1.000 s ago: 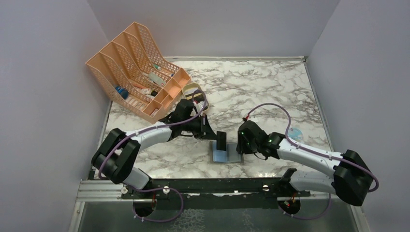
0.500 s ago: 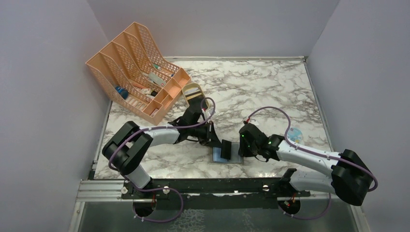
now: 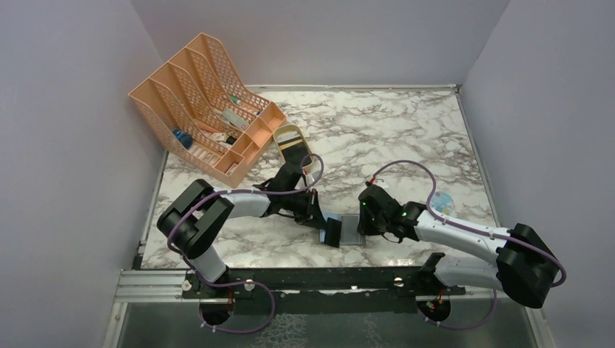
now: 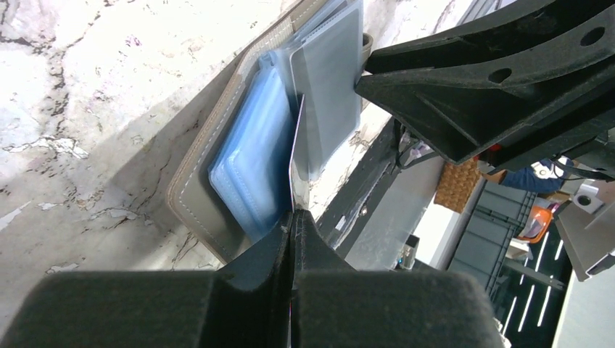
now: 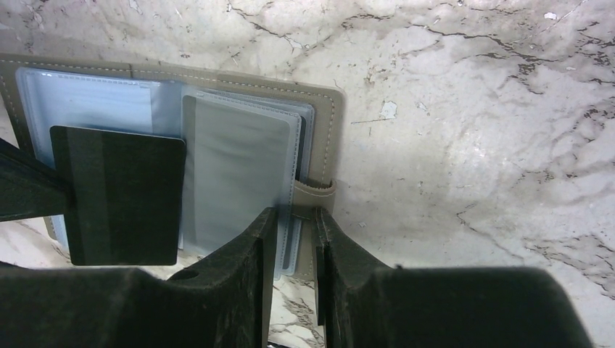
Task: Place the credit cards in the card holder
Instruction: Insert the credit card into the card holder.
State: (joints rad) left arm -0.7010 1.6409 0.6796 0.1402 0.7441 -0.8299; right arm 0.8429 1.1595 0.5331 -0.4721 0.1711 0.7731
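We are seeing the card holder point(image 5: 328, 123) lying open on the marble table point(image 5: 471, 109), between both grippers; the left gripper point(image 4: 292, 217) is pinching a black card point(image 5: 120, 196) tight over the blue pockets point(image 4: 250, 167), the card showing from its own wrist only as a thin edge; the right gripper point(image 5: 294, 217) is straddling the clear sleeves point(image 5: 239, 174), jaws barely apart; its fingers are hiding the sleeve edge, so we cannot tell whether it grips.
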